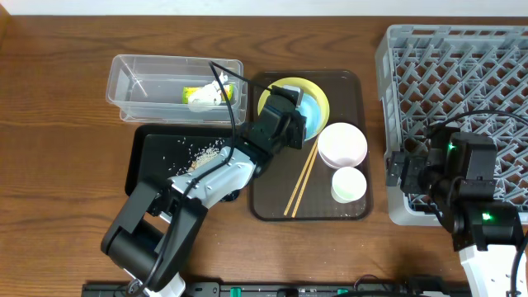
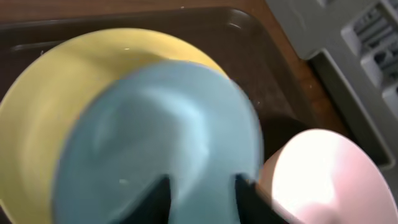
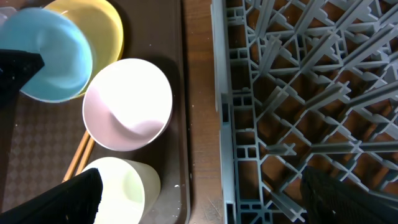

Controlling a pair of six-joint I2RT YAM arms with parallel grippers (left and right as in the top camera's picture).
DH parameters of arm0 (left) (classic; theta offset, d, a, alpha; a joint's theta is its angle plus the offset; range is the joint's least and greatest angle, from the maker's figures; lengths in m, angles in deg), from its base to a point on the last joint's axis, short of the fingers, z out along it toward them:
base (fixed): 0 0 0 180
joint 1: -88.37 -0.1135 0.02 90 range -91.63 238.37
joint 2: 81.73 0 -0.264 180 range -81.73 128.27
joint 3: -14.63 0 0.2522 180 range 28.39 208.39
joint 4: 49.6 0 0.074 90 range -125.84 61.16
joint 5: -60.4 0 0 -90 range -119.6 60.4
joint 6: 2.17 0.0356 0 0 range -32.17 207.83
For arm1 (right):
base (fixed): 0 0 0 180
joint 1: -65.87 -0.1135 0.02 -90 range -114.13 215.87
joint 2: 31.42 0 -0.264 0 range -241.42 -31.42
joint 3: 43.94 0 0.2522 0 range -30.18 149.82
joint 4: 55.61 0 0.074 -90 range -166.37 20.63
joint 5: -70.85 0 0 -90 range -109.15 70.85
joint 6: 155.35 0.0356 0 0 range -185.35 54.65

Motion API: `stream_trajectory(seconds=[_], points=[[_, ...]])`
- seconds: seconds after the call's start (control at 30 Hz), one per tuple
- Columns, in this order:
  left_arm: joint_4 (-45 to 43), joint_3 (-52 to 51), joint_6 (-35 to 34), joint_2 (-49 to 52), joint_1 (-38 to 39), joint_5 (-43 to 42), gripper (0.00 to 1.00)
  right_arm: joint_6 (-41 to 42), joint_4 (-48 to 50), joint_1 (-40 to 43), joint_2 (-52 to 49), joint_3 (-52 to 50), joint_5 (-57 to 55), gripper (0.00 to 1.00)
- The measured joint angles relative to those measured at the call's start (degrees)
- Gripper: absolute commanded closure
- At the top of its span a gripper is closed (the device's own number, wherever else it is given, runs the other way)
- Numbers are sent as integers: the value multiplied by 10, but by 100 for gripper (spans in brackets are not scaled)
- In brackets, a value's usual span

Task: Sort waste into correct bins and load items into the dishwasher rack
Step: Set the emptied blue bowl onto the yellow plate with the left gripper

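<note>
Left end effector [image 2: 202, 198] part-open, narrow gap, over the blue bowl [image 2: 168, 130]. Bowl on yellow plate [image 2: 56, 81] in brown tray [image 1: 272, 198]. Right end effector [image 3: 205, 199] wide, empty, at rack [image 3: 298, 93] left edge.

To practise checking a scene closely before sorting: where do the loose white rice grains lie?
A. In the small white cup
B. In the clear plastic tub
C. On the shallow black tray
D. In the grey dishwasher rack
C: in the overhead view the rice grains lie scattered on the shallow black tray, just in front of the clear plastic tub.
</note>
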Motion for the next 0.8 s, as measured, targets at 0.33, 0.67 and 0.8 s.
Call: stream_trajectory(seconds=[0.33,0.67,0.8], points=[[136,2,10,-3,0,-13,33,0,-3,0,0,0,0,1],[315,2,57,-172,0,-13,18,0,-4,0,0,1,0,1],[334,2,46,-210,0,-33,17,0,-4,0,0,1,0,1]])
